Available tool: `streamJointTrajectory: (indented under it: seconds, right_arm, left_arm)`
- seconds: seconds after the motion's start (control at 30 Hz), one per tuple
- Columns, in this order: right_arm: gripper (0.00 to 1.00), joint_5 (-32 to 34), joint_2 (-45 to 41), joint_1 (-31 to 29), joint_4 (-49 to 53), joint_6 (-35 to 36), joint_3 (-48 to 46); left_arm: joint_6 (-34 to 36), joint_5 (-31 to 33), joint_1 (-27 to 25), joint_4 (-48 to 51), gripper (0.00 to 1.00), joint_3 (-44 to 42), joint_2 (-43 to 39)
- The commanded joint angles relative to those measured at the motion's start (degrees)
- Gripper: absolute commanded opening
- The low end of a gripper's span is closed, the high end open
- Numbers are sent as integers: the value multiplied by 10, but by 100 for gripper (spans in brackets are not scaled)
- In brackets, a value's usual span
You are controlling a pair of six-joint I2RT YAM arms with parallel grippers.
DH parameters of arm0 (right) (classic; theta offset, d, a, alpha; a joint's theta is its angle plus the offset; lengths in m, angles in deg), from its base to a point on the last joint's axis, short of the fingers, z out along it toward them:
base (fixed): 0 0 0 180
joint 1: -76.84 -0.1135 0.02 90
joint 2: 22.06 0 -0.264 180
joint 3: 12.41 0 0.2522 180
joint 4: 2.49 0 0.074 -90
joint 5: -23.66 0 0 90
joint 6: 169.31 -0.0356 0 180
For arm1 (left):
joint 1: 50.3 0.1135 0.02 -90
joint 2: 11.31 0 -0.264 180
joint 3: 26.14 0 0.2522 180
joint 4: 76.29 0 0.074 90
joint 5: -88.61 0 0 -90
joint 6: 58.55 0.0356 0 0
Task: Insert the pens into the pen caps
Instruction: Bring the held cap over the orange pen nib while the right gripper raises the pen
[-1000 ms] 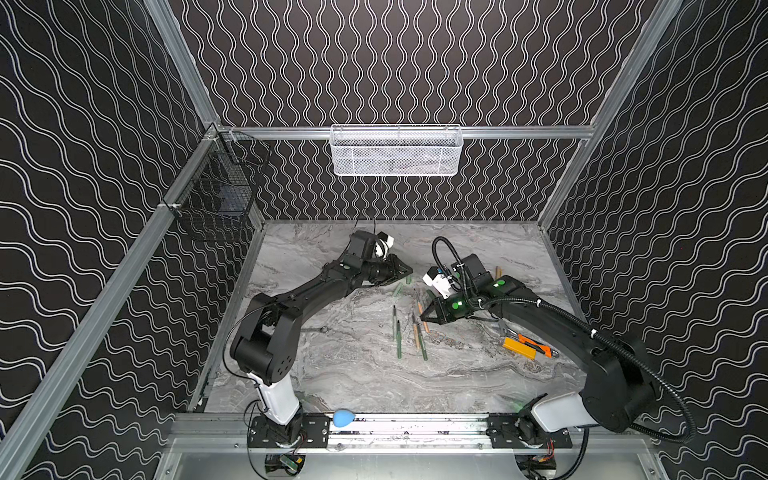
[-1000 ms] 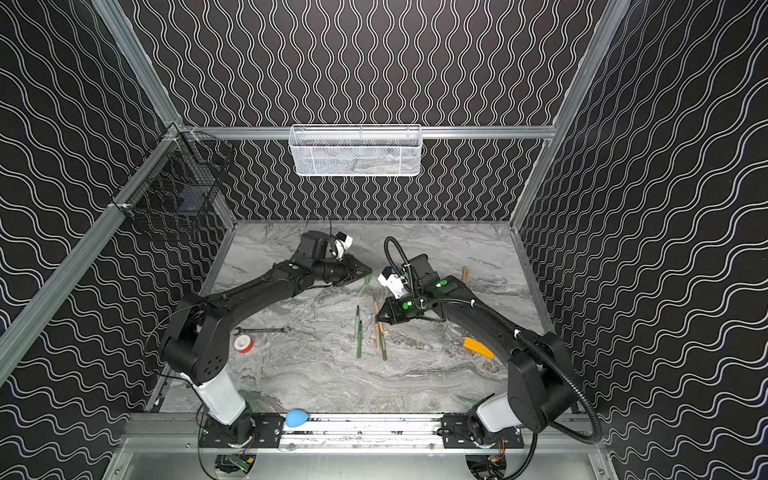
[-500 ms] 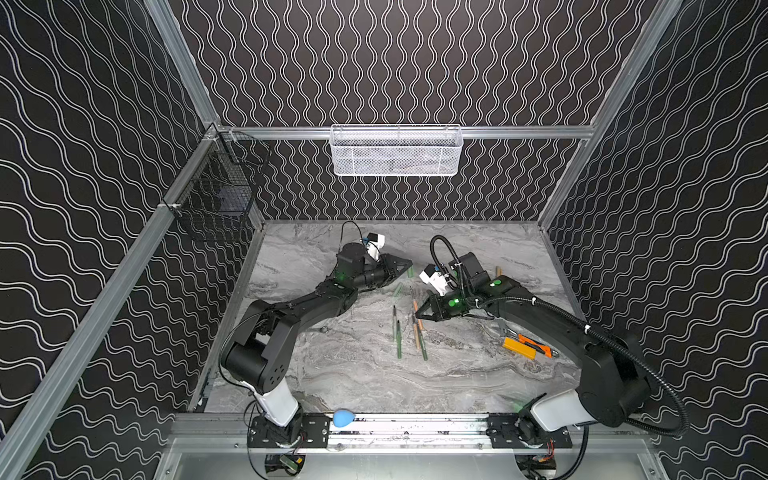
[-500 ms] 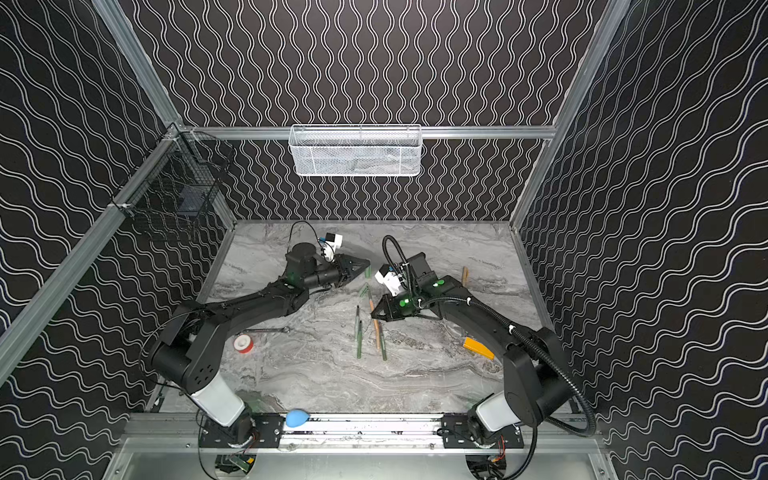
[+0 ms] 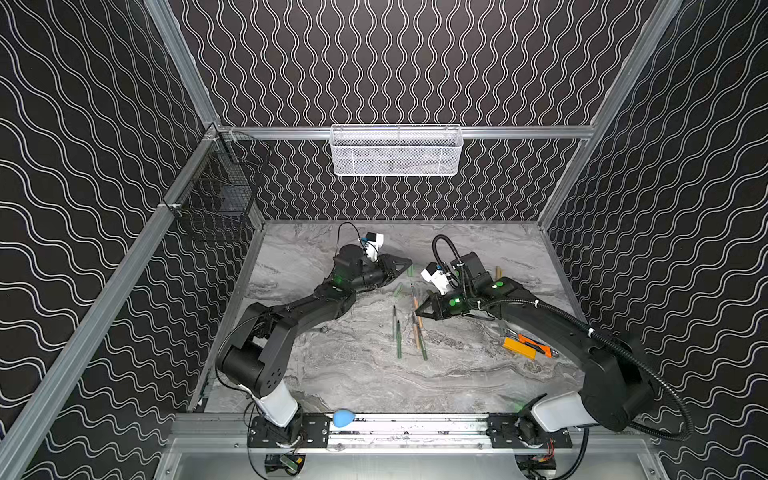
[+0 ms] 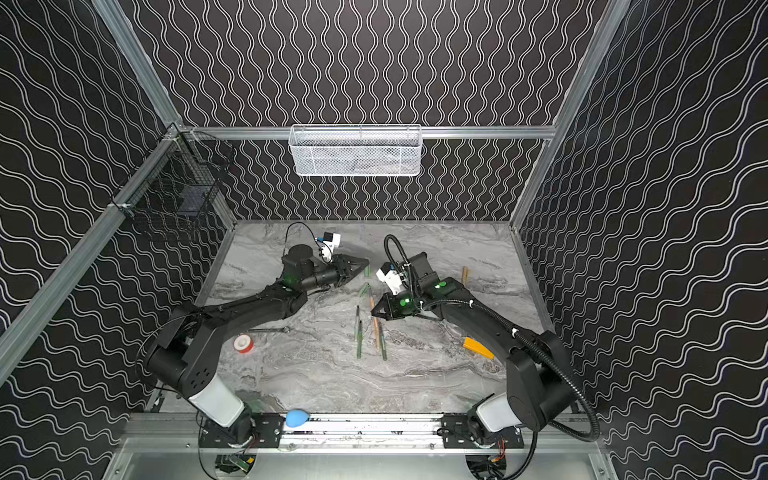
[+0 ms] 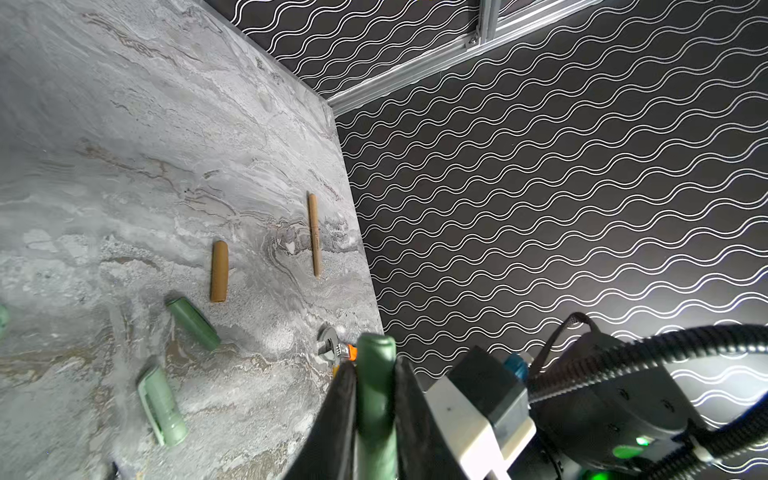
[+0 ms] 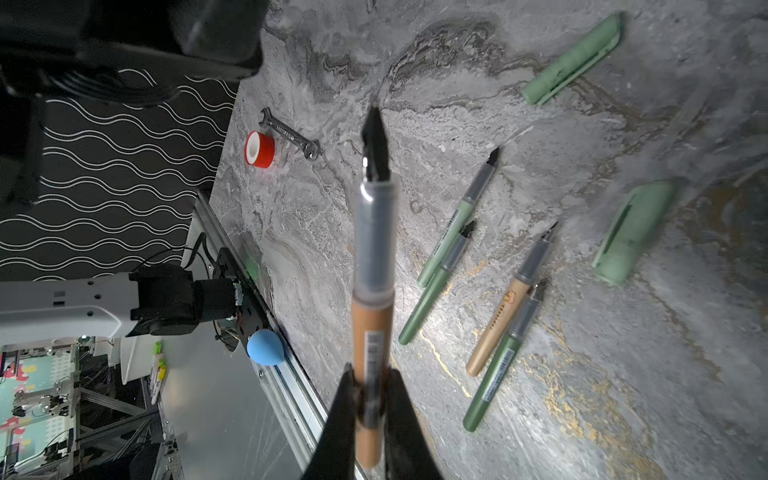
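Right wrist: pen and cap each pinched, not yet joined.
Clenched right gripper (image 8: 371, 370) on smooth tan-orange pen (image 8: 372, 324) near its blunt end, clear grey section and black pointed nib jutting forward. Squeezed left gripper (image 7: 374, 365) narrowly around matte dark green cap (image 7: 376, 347), rounded end poking past the fingers. Noted four slim loose pens (image 8: 452, 226) clustered on veined grey marble-look tabletop (image 8: 316, 232), two pale green caps (image 8: 573, 58) beside.
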Motion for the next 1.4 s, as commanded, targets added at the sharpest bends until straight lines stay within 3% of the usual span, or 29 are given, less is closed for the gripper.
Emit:
streamJointTrajectory:
  seconds: [0.0, 0.67, 1.37]
  right_arm:
    - [12, 6, -3, -1, -21, -3, 7]
    - [12, -7, 6, -1, -28, 12, 29]
    - [12, -30, 20, -1, -31, 16, 38]
  left_arm:
    - [3, -5, 0, -27, 19, -1, 2]
    - [5, 0, 0, -33, 20, 1, 9]
    - [-33, 20, 8, -108, 18, -4, 17]
